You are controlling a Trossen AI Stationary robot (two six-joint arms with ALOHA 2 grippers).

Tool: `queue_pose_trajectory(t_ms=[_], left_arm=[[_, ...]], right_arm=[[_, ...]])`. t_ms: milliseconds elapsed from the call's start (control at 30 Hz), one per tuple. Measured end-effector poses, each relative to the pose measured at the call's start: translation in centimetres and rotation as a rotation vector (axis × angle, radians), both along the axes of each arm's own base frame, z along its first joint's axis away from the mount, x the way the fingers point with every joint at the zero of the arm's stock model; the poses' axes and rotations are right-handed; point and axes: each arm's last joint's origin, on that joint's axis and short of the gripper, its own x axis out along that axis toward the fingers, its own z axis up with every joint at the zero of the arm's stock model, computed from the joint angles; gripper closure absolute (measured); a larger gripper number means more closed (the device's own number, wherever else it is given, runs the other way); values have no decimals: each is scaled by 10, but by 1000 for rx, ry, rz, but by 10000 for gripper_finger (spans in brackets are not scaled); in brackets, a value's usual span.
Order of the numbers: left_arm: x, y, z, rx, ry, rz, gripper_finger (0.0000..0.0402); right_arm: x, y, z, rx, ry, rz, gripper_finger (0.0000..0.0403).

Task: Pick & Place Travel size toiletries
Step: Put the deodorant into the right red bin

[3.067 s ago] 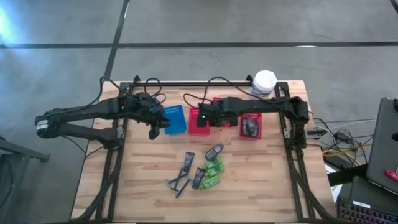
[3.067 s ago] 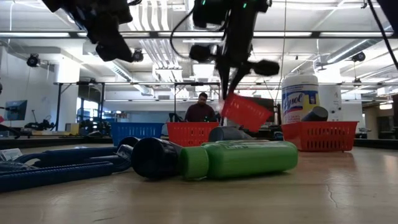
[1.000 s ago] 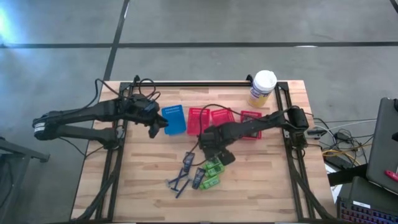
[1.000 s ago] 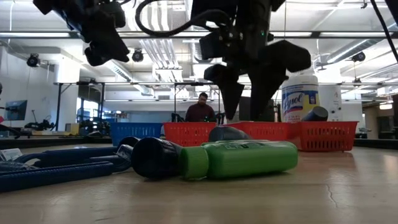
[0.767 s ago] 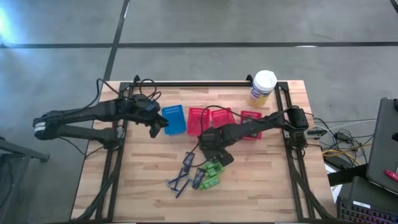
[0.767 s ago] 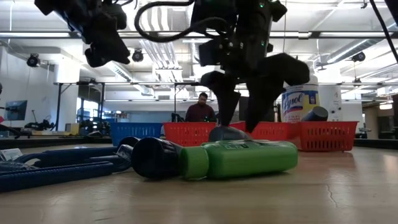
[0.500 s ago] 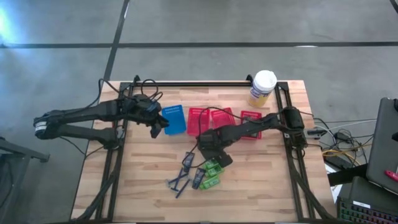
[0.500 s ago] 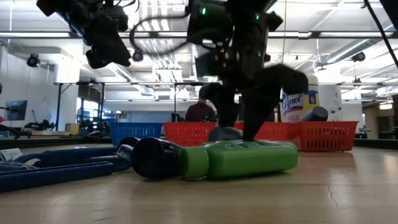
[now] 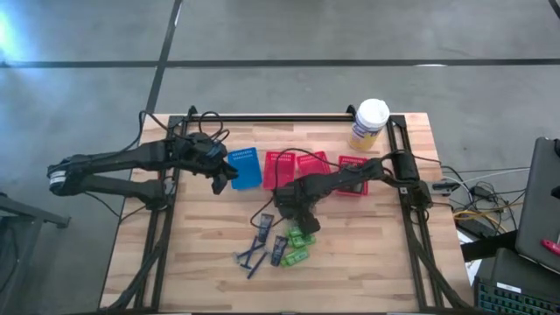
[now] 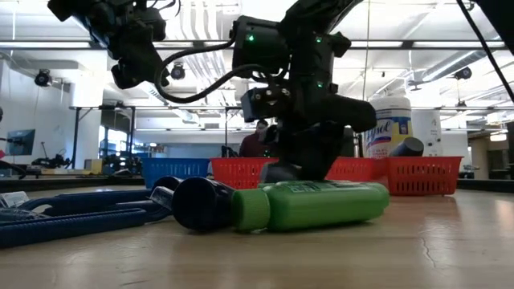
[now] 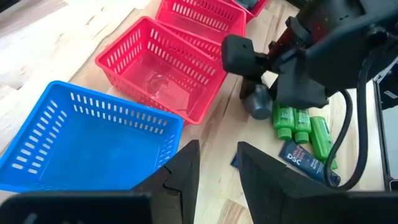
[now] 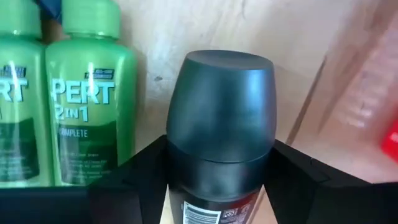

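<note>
The right claw (image 12: 217, 180) hugs a dark tube (image 12: 219, 118) on the desk (image 9: 367, 254), with green bottles (image 9: 300, 246) left to move.

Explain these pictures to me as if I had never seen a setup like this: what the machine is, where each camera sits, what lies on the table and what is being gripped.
This is a robot with two dark arms at a wooden table. One camera looks straight down, one sits at table-top height, and one rides on each wrist.

On the table stand a blue basket and three red baskets, with a yellow canister in the far corner. In front of them lie the small toiletries: green bottles, dark tubes and thin blue sticks.

The right gripper is down among them, its fingers on both sides of a dark grey container with a rounded cap. The container is lying beside the green bottles, next to a red basket.

The left gripper hangs over the blue basket with its fingers apart, holding nothing.
</note>
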Motion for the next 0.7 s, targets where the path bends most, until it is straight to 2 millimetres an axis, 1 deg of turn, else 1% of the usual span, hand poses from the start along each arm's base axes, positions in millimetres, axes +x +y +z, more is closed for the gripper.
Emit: queue_pose_trajectory(t_ms=[67,133,200,300,400,433,533,600,700], left_arm=[[0,0,0,1,0,-1,289],[0,0,0,2,0,-1,289],[0,0,0,8,1,-6,289],[0,0,0,19,1,-15,289],[0,0,0,26,2,-22,289],[0,0,0,28,1,-27,289],[0,0,0,38,1,-36,289],[0,0,0,46,1,-43,289],[0,0,0,67,2,-59,289]], right_arm=[[-1,-2,4,8,7,-51,199],[-2,-4,15,19,-12,-111,199],[-6,-4,30,31,-24,-187,199],[-15,-4,59,73,-46,-358,199],[-31,-6,91,83,-83,-629,199],[-40,-9,103,77,-88,-749,199],[-67,-19,126,52,-63,-1148,199],[-85,-27,134,32,-25,-1367,199],[-106,-42,135,-6,-5,-1584,191]])
